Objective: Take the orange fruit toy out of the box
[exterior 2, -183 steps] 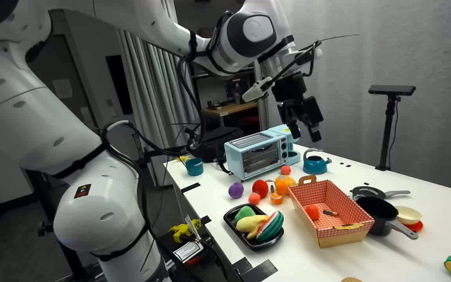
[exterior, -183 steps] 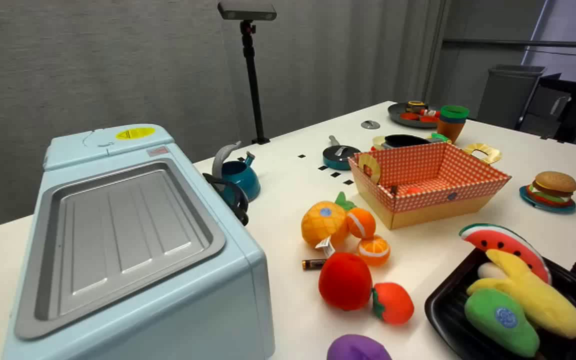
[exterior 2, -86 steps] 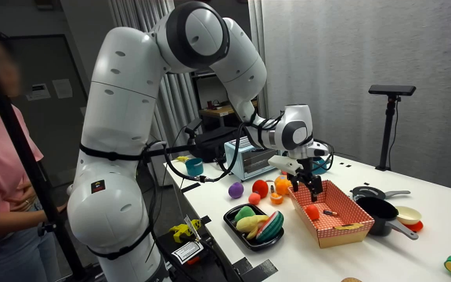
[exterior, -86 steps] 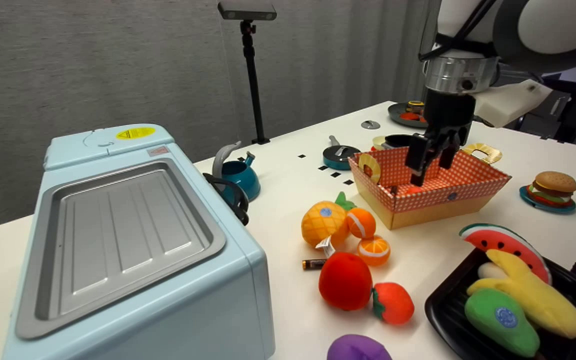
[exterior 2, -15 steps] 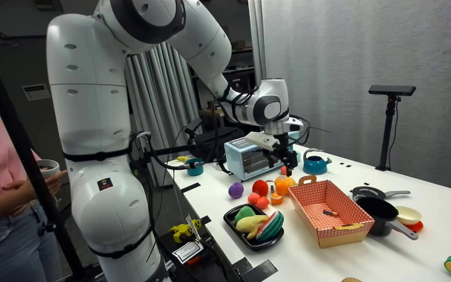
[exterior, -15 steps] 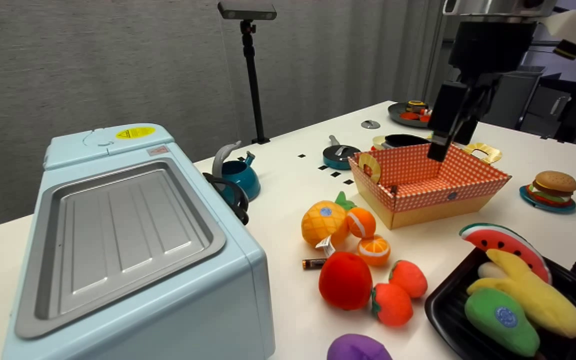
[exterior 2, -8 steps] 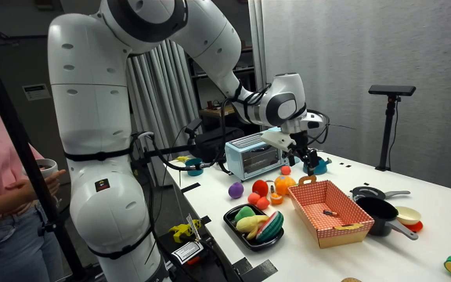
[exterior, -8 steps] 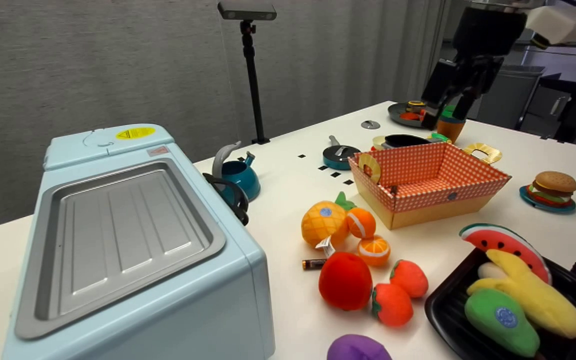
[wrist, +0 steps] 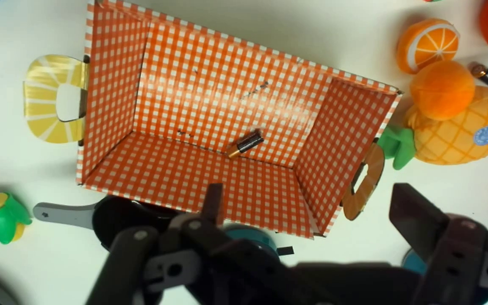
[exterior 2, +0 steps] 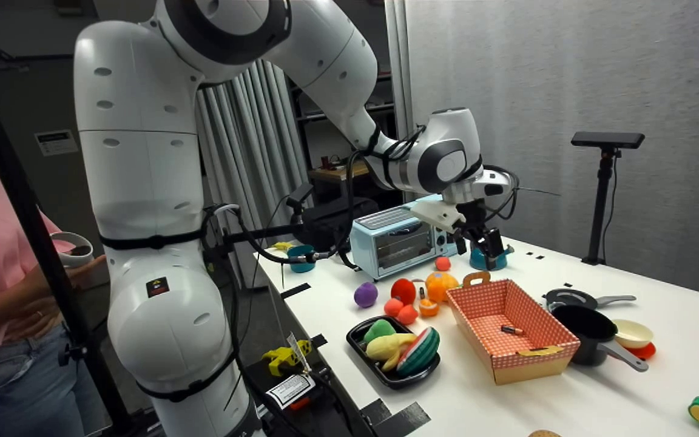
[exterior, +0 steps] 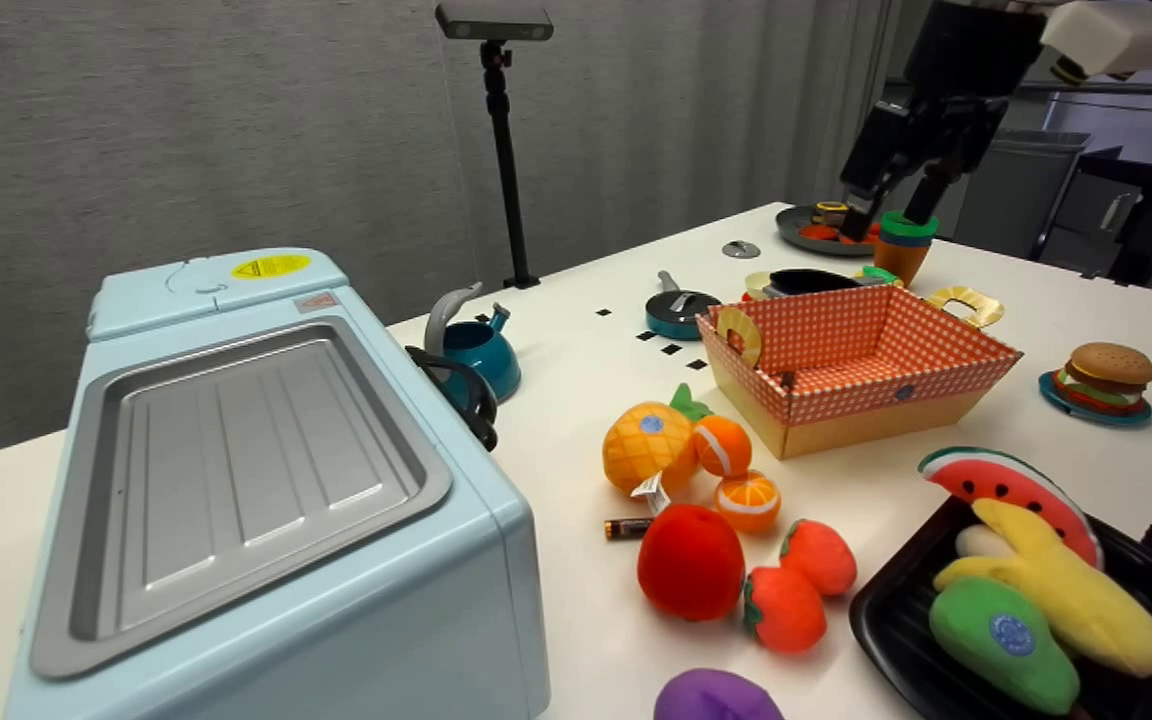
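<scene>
Orange fruit toy (exterior: 817, 557) lies on the white table (exterior: 566, 440), outside the gingham-lined cardboard box (exterior: 866, 428), out from a corner at the box's end with the brown handle (wrist: 373, 173). Removal judged complete. Robotiq gripper (wrist: 306, 195) hangs above the box, fingers spread wide, nothing between them.

Handling (judged, not tested): matte skin and rounded form suggest something light, either soft stuffing or thin plastic; cannot tell which. Little risk of breakage, fair friction, some tendency to roll. If a regrasp is wanted: straight down, close across the widest part, moderate squeeze. A similar red-orange fruit (exterior: 786, 610), slightly farther from the box, seems to touch it; a finger could snag there, so use the free sides.

Containers:
- Box: one copper-ended battery (wrist: 246, 144) on its floor, close to the foot of a long wall. No fruit seen inside.
- Black tray (exterior: 901, 592), off the opposite long side of the box: banana (exterior: 1086, 605), green fruit (exterior: 1004, 645), watermelon slice (exterior: 1021, 495), plus a pale rounded item (exterior: 981, 542), partly hidden, identity uncertain.
- Black saucepan (exterior 2: 589, 352), just beside the box on the battery side: interior too dark to read.
</scene>
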{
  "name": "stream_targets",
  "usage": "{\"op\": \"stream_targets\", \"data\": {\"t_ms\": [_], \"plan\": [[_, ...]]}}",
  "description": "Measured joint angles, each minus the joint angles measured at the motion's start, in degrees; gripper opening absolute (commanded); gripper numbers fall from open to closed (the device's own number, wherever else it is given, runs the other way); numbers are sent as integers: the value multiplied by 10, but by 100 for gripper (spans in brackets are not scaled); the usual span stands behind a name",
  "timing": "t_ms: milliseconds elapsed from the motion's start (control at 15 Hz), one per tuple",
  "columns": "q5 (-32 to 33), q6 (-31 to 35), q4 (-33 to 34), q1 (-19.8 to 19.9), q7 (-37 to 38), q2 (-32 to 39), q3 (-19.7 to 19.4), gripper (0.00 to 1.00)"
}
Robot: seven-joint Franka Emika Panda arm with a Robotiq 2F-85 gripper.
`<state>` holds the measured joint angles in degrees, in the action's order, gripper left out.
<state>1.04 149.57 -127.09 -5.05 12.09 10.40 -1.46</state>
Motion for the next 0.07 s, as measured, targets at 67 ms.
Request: {"op": "stream_targets", "data": {"t_ms": [67], "plan": [[0, 0, 0, 0, 0, 0, 0, 100]]}}
